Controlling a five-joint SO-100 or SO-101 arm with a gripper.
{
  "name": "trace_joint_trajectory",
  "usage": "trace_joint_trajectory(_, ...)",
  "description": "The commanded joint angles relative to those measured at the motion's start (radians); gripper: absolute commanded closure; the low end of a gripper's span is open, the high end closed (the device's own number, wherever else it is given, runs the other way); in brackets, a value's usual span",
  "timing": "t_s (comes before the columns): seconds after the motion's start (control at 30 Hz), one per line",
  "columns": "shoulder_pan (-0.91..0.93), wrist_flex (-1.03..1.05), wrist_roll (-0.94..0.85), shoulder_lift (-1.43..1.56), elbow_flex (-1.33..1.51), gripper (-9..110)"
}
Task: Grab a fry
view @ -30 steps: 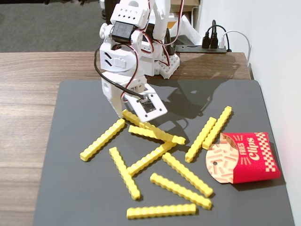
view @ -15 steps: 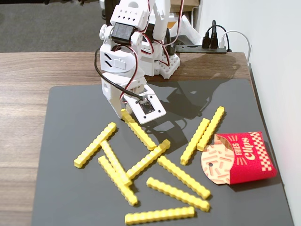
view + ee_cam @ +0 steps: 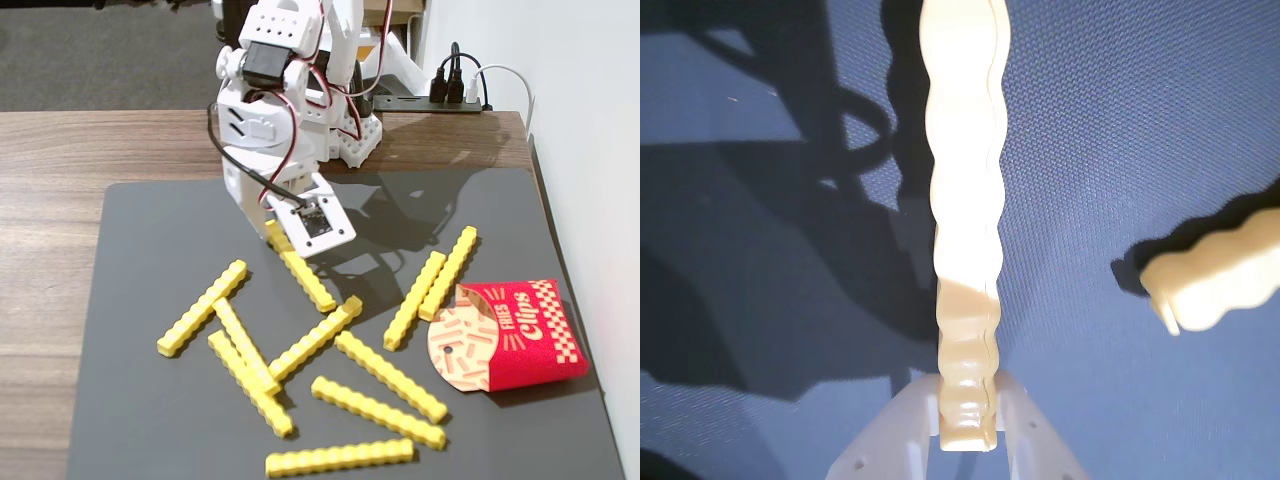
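Fry, a long, thin, bright yellow plastic bar with bumpy ridged edges, runs up the middle of the wrist view, its near end sitting between the white plastic gripper fingers, which appear closed against its sides. In the fixed view the same fry lies on the dark grey mat, partly under the white arm. Other yellow bars lie scattered nearby, and a red-and-white checkered carton rests on its side at the right.
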Motion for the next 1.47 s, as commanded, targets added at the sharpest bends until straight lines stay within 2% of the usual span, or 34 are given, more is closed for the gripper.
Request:
trace_joint_trajectory(0.0, -0.018, 0.051, 0.069, 0.074, -0.057, 101)
trace_joint_trajectory(0.17, -0.063, 0.114, 0.241, 0.170, -0.072, 101)
trace_joint_trajectory(0.4, -0.187, 0.206, 0.595, 0.222, -0.193, 101)
trace_joint_trajectory(0.67, -0.250, 0.364, 0.793, 0.204, -0.387, 101)
trace_joint_trajectory(1.43, -0.275, 0.431, 0.790, 0.232, -0.393, 101)
